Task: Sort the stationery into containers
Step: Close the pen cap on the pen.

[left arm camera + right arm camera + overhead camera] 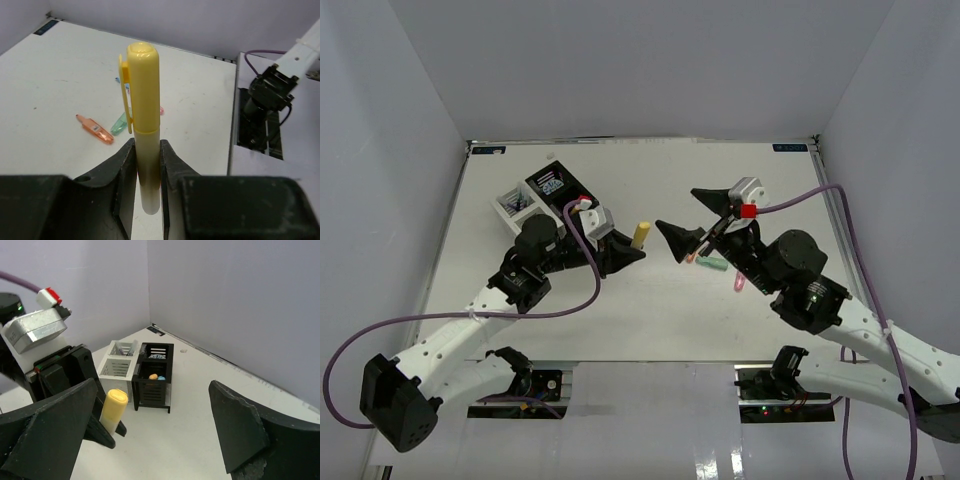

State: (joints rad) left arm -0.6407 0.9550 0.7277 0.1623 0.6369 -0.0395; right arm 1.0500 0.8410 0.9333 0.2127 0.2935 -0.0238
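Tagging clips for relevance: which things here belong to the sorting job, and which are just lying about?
Job: yellow highlighter, orange highlighter, green highlighter, pink highlighter, black containers, white containers.
Lying about: purple cable, corner label.

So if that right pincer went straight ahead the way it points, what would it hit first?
Probably the wall beyond the black organiser compartments; the yellow highlighter in the left pincer sits just off its line, though depth is unclear.
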